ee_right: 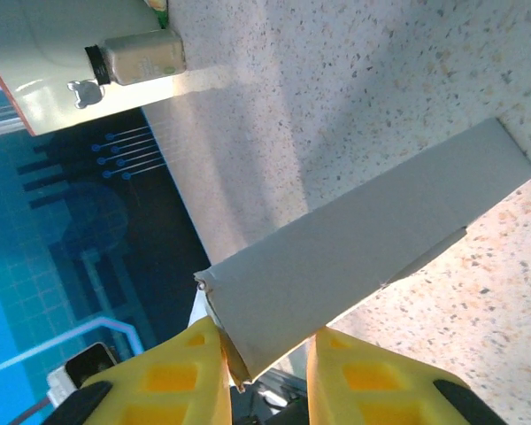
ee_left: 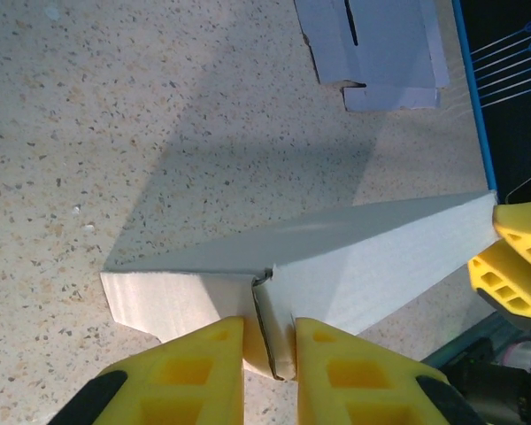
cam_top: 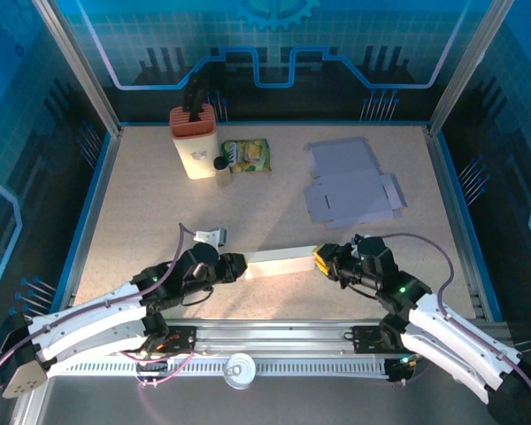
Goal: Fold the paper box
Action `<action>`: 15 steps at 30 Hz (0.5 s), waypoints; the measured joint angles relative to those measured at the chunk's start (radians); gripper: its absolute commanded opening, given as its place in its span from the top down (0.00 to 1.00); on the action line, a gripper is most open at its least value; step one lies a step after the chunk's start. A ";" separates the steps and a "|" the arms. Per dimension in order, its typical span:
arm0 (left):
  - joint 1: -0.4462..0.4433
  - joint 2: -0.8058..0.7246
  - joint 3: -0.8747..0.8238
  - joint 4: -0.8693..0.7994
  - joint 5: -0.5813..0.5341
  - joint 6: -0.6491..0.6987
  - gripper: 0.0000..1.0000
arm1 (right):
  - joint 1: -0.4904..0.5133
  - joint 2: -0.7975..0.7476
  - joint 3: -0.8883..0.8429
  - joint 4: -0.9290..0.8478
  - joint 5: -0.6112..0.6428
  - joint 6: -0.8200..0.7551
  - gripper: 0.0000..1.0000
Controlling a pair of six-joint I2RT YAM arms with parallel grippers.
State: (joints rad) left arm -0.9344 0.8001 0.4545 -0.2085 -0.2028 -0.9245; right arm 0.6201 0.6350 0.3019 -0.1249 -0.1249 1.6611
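A long white paper box (cam_top: 279,261) is held up above the table, near the table's front edge, spanning the gap between my two grippers. My left gripper (cam_top: 236,267) is at its left end. In the left wrist view the yellow fingers (ee_left: 203,372) pinch a folded end flap of the box (ee_left: 363,257), so the left gripper (ee_left: 270,335) is shut on it. My right gripper (cam_top: 323,258) holds the right end. In the right wrist view the box (ee_right: 372,239) runs away from the jaws, and the right gripper (ee_right: 267,343) is closed around its near corner.
Flat unfolded grey box blanks (cam_top: 350,181) lie at the back right, also seen as blanks (ee_left: 380,44) in the left wrist view. At the back left stand a cream container with an orange top (cam_top: 193,140), a small bottle (cam_top: 221,166) and a green snack bag (cam_top: 247,156).
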 measured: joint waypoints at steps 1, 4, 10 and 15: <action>-0.011 0.006 0.004 -0.003 -0.013 0.004 0.81 | -0.005 0.000 0.004 -0.011 -0.005 -0.015 0.75; -0.042 0.019 0.014 -0.011 -0.057 0.010 0.80 | -0.029 0.007 0.015 -0.034 -0.035 -0.073 0.75; -0.078 0.026 0.014 -0.011 -0.113 0.011 0.78 | -0.065 0.042 0.036 -0.049 -0.093 -0.176 0.75; -0.109 0.027 0.014 -0.015 -0.145 0.010 0.78 | -0.065 0.045 0.069 -0.117 -0.101 -0.246 0.75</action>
State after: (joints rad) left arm -1.0431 0.8276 0.4686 -0.2234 -0.3477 -0.9142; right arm 0.5552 0.6800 0.3710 -0.2417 -0.2260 1.4151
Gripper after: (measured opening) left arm 0.225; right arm 0.254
